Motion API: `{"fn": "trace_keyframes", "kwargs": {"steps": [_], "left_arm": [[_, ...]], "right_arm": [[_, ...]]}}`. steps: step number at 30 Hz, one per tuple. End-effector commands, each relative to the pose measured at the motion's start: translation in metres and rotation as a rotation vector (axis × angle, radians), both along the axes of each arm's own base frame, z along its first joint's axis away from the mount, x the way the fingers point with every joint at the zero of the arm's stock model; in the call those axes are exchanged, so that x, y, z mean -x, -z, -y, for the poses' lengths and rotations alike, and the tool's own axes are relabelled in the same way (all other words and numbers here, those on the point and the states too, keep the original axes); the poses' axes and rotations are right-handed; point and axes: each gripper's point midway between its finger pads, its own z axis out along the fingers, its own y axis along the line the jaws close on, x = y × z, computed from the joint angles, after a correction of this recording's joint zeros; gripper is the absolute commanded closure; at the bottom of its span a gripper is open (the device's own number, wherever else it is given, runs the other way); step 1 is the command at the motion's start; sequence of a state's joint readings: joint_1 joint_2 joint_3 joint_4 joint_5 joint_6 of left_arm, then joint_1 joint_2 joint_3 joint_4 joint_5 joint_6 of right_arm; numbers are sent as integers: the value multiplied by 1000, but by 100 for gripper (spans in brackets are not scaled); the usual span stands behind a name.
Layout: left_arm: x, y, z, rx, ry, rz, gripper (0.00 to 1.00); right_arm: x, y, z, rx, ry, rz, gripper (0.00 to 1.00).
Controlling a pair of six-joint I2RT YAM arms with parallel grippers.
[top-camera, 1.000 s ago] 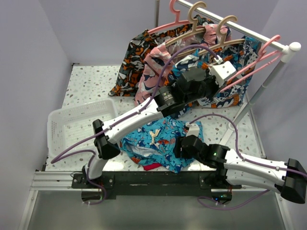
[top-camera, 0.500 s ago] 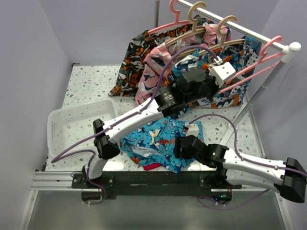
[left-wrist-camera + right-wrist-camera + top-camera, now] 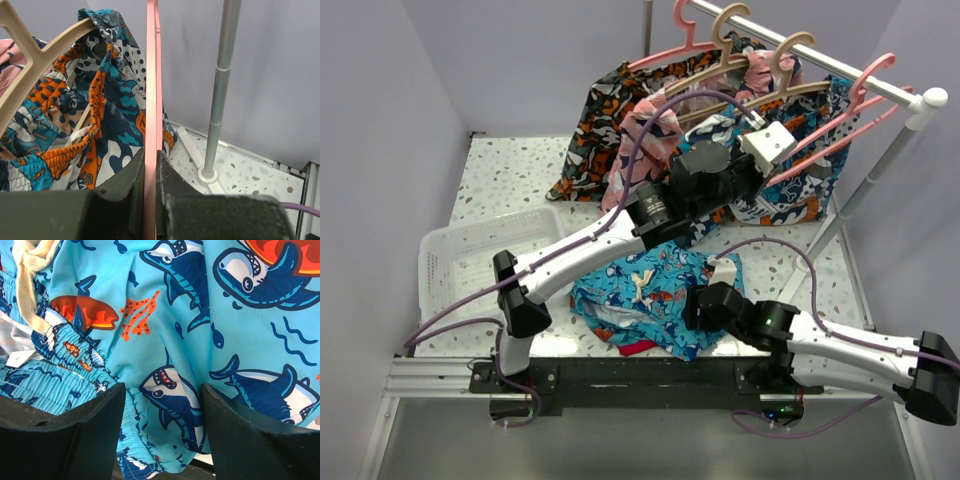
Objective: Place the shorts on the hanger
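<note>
We see left gripper (image 3: 151, 170) clamped on pink hanger (image 3: 151, 75), frame centre, likely to fetch it. Right gripper (image 3: 162, 410) spread over shark-print shorts (image 3: 200, 325), probably pre-grasp.

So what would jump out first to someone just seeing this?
The left fingers clamped on a pink hanger at the right end of the rail, beside the patterned garments. Then the bright blue shorts heaped near the front of the table, with the right fingers open over them.
</note>
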State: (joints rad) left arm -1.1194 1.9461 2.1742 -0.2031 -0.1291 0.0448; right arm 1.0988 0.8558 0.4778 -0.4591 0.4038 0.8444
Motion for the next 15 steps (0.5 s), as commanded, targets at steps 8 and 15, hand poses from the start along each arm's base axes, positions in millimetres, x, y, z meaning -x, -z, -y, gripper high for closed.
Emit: {"fn": "trace_keyframes", "kwargs": {"steps": [8,15], "left_arm": [[24,-63,-62,125,-10,66,100],[74,-59,-142,137,28,-8,100]], "right_arm": [[-9,-20,17,28,55,67,34],[-13,-37,22,2,79,109,34]]}}
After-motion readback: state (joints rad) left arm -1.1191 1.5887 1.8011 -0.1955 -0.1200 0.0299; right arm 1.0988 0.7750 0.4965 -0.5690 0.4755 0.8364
